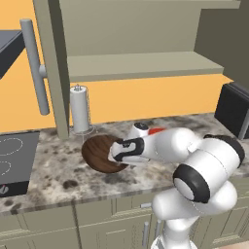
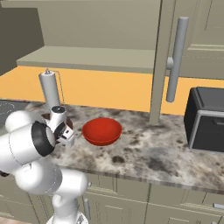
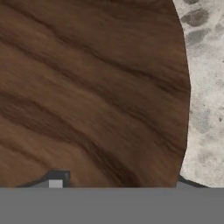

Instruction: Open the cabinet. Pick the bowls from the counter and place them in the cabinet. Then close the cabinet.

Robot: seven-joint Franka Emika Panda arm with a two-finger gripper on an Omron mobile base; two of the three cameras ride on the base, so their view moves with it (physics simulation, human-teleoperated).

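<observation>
The cabinet (image 1: pixel 141 65) stands open, its shelf bare, with one door (image 1: pixel 48 63) swung out on the left and the other (image 2: pixel 164 61) on the right. The brown wood-grain bowl (image 1: pixel 97 151) rests on the counter (image 1: pixel 53 170). My gripper (image 1: pixel 117 161) is low over the bowl's right rim. In the hand view my gripper (image 3: pixel 120 183) is open astride the rim: one fingertip (image 3: pixel 54 179) is inside the bowl (image 3: pixel 87 96), the other outside over the counter (image 3: pixel 205 87). The red bowl (image 2: pixel 102 130) sits just right of the hand (image 2: pixel 65 133).
A paper towel holder (image 1: pixel 79 109) stands at the back behind the brown bowl. A black stovetop (image 1: pixel 14 160) lies at the counter's left end. A black appliance (image 2: pixel 205 118) stands at the right. The open doors' long bar handles (image 2: pixel 177 57) jut out over the counter.
</observation>
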